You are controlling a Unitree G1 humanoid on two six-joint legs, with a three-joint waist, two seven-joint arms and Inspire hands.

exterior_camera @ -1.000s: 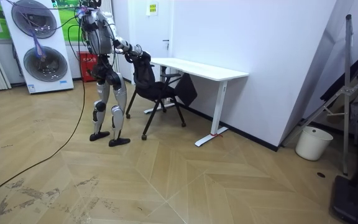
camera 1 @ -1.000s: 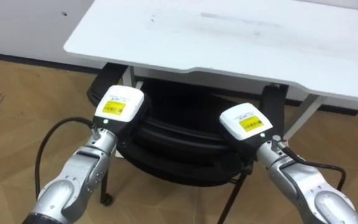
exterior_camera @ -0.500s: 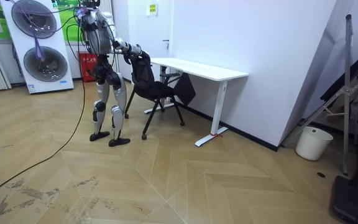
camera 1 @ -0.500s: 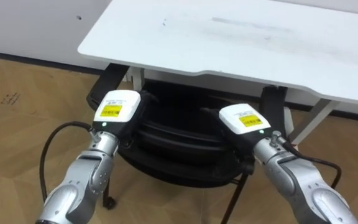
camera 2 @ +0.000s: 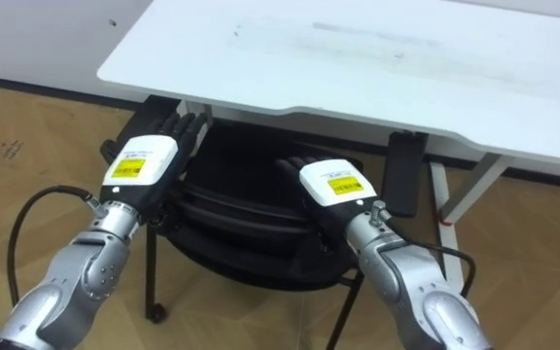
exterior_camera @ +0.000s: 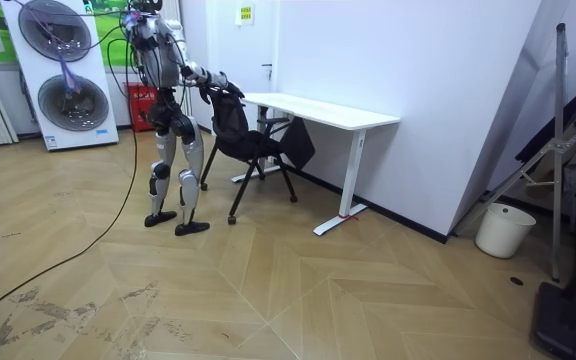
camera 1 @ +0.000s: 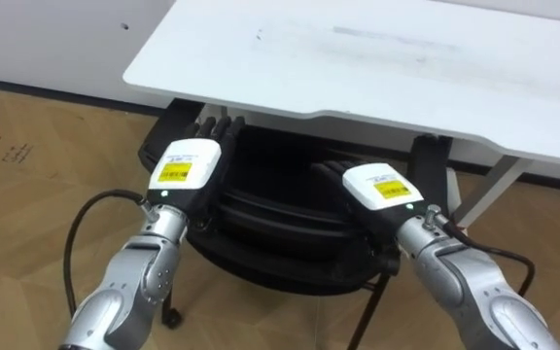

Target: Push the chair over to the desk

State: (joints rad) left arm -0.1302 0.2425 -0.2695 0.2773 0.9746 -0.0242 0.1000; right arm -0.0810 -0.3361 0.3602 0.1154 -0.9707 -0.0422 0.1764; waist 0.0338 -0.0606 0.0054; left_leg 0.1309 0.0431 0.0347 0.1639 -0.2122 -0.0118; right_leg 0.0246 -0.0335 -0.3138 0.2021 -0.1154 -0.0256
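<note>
A robot stands behind a black chair (camera 1: 280,233) whose seat is tucked partly under a white desk (camera 1: 377,58) on the far side. Its left hand (camera 1: 185,170) and right hand (camera 1: 382,192) rest flat on the chair back with fingers straight, apparently placed to push rather than grip.

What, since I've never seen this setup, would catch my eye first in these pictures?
Two robot hands, the left hand and the right hand, are set with straight fingers against the back of a black chair in the middle of the eye views. Just beyond, a white desk spans the top, with the chair reaching under its near edge.
</note>
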